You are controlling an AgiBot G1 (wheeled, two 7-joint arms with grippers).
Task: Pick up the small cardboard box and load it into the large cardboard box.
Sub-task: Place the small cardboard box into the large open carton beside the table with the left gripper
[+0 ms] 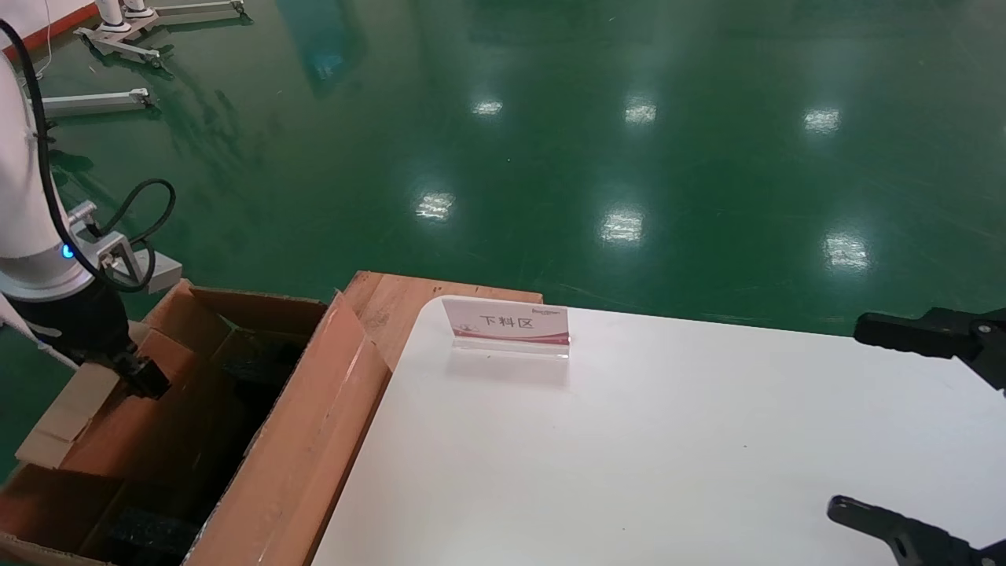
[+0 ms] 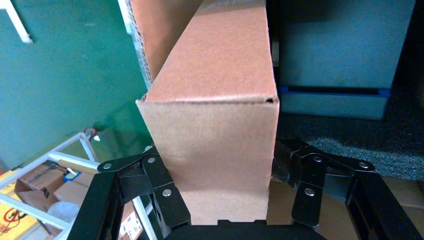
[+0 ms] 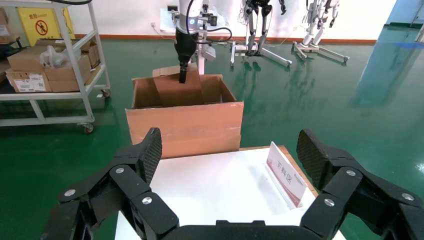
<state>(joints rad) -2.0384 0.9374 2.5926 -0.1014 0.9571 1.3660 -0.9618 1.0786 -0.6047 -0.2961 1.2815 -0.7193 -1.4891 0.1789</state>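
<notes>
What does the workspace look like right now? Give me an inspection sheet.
Surface: white table, wooden board at its far left corner.
Job's things: small box held in large box; black foam inside.
Clutter: sign stand on the table.
Grippers: left gripper shut on small box; right gripper open over the table.
Cables: black cable on left arm.
Surroundings: green floor, shelf cart.

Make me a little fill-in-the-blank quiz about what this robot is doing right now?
1. The left pincer is shut on the small ____ box.
2. It holds that box in the ____ cardboard box.
3. The right pincer hangs ____ above the white table.

Missing words: cardboard; large; open
</notes>
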